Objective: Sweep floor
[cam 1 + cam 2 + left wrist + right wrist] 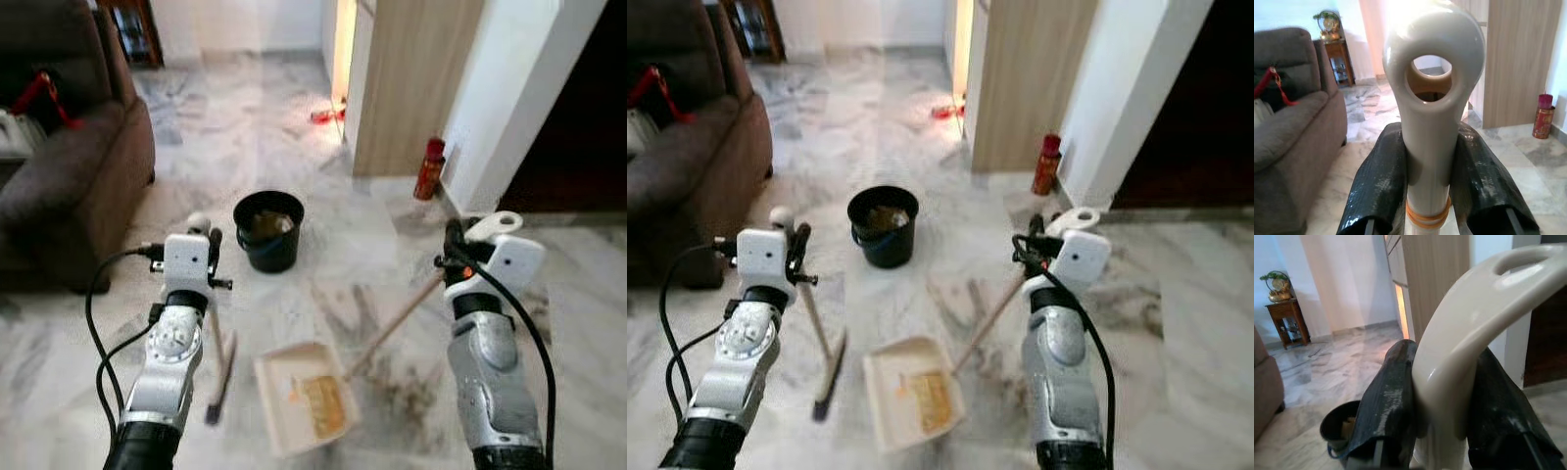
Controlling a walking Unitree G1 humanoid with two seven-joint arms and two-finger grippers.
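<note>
Brown sofa (69, 176) at far left, my left gripper (1432, 181) clamped on the broom (828, 367) handle, black bucket (268, 230) ahead, dustpan (306, 397) on the marble floor (294, 127) between my arms, my right gripper (1442, 431) closed around its cream handle.

I see a glossy, smooth cream plastic broom handle (1432, 98) between my left gripper's (1435, 196) black fingers (1376, 186), which look wrapped in shiny, wrinkled tape, and my right gripper (1444, 431) pinches the same glossy plastic on the dustpan handle (1474, 328). The floor (225, 127) reads as polished grey-veined marble, the sofa (69, 166) as matt brown cloth, the bucket (268, 231) as black plastic. The cabinet panel (411, 78) has a matt wood-grain finish.
</note>
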